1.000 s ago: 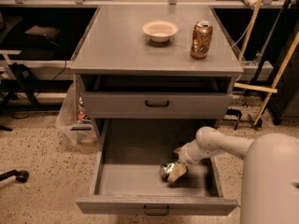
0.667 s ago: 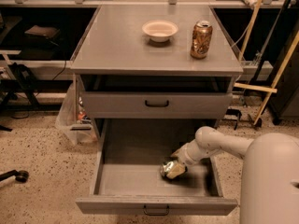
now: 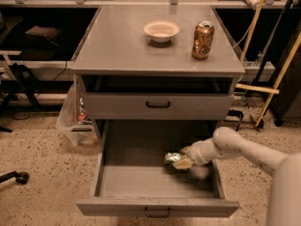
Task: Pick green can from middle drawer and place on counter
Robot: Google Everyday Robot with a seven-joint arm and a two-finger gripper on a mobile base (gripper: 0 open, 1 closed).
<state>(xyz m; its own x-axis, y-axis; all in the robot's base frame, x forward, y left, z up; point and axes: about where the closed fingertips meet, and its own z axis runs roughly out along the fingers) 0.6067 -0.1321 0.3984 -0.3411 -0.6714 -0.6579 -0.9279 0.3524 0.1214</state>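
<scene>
Now my tool (image 3: 184, 162) sits against the can (image 3: 172, 157) in the open drawer (image 3: 141, 182) (clamped or not, I cannot tell); shiny, it could slip, or clip the upper front (image 3: 158, 105) on lifting.

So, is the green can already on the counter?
No, the green can is down in the open middle drawer, at the claw; the counter holds a bowl and a brown-gold can.

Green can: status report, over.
End effector inside middle drawer, against green can. Can not yet on counter. Bowl and brown can sit there.
</scene>
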